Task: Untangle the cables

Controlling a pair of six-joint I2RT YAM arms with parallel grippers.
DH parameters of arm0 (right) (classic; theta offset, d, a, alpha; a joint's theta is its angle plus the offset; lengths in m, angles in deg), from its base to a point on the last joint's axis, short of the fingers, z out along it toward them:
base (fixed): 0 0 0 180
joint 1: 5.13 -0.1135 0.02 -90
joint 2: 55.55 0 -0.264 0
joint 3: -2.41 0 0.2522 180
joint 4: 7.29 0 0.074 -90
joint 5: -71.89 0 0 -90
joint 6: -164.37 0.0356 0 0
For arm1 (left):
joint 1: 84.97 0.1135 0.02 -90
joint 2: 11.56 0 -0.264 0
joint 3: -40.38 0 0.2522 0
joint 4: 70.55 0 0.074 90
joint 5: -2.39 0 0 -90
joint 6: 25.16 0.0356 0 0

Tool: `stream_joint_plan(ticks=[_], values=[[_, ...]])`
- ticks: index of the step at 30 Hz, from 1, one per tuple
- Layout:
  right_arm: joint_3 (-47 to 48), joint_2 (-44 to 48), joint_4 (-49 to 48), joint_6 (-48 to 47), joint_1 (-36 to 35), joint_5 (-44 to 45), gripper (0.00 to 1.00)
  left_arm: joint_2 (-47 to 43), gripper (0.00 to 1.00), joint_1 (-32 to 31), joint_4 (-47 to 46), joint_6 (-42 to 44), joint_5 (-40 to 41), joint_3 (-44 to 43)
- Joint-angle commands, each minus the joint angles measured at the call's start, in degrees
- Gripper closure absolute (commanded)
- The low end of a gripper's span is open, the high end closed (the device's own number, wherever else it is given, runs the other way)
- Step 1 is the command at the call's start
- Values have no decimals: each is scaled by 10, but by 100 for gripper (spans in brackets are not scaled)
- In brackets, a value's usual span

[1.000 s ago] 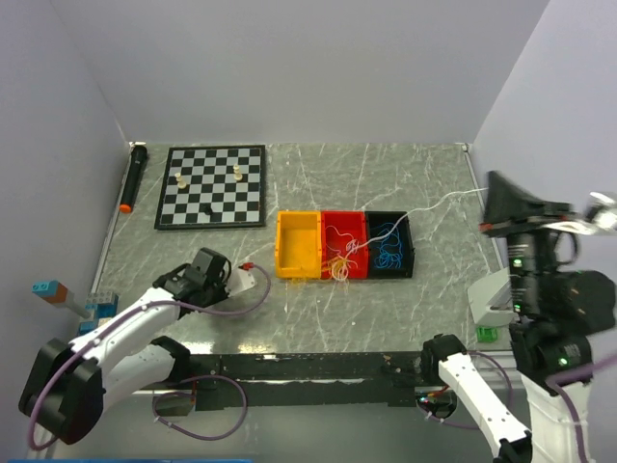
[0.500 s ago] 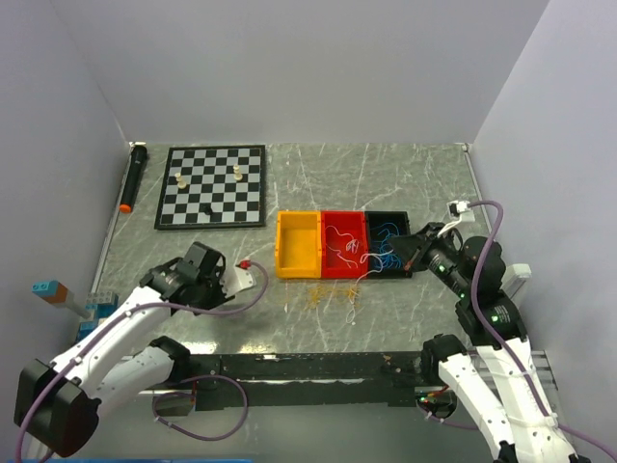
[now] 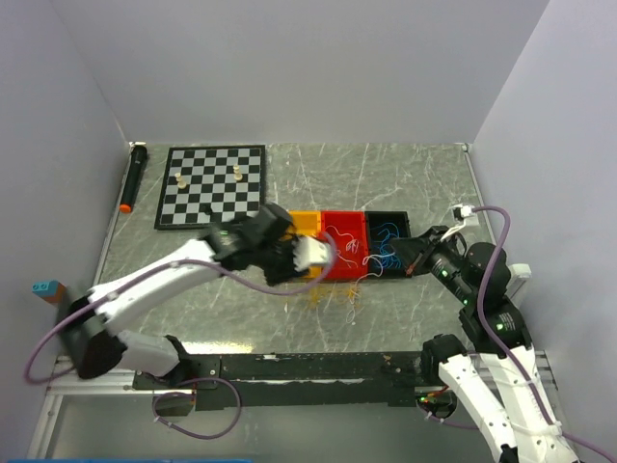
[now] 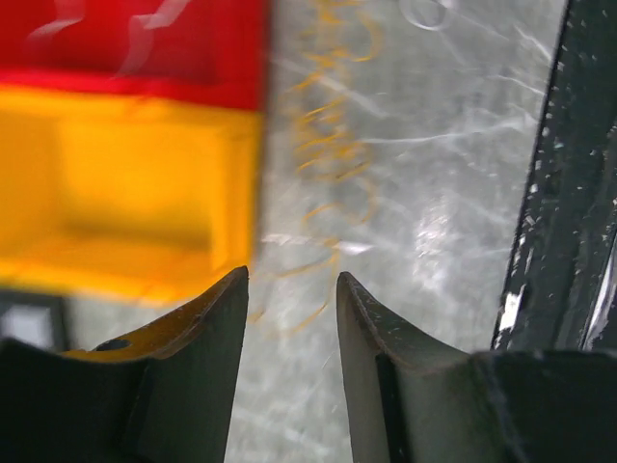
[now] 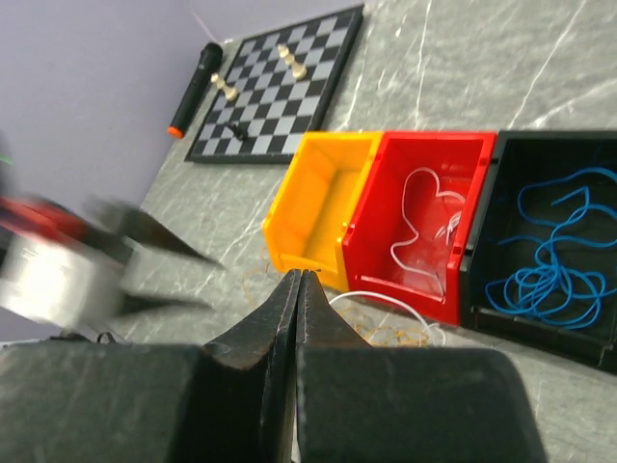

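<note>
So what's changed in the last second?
The left gripper swung from the table's near-left over to the yellow cable in front of the bins and opened. The right gripper, shut, dropped from high up to the black bin. Bins and chessboard stayed put.

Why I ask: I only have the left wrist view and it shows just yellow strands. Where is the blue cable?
Observer: The blue cable lies coiled inside the black bin, next to the red bin.
Operator: What is the other arm doing?
Observer: The right gripper is shut, close by the black bin.
</note>
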Motion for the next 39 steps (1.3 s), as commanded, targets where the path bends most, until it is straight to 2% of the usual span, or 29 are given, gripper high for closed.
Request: stream_joint_plan(ticks=[1, 6, 13, 18, 27, 32, 36, 39], values=[[38, 14, -9, -10, -5, 23, 100, 94, 54, -41, -54, -24, 1, -8], [41, 32, -3, -16, -5, 18, 100, 185, 56, -54, -101, -51, 14, -35], [41, 50, 15, -26, -4, 16, 100, 263, 55, -82, -84, -68, -24, -104], [43, 60, 23, -35, -5, 19, 100, 293, 55, -96, -69, -77, -46, -123], [47, 77, 44, -37, -4, 41, 100, 301, 54, -99, -133, -106, -31, -83], [56, 76, 53, -39, -4, 60, 100, 291, 75, -99, -159, -94, -48, -49], [70, 75, 66, -45, -4, 85, 100, 284, 84, -99, -178, -96, -44, -19], [78, 71, 82, -49, -5, 118, 100, 270, 94, -99, -197, -99, -37, 0]])
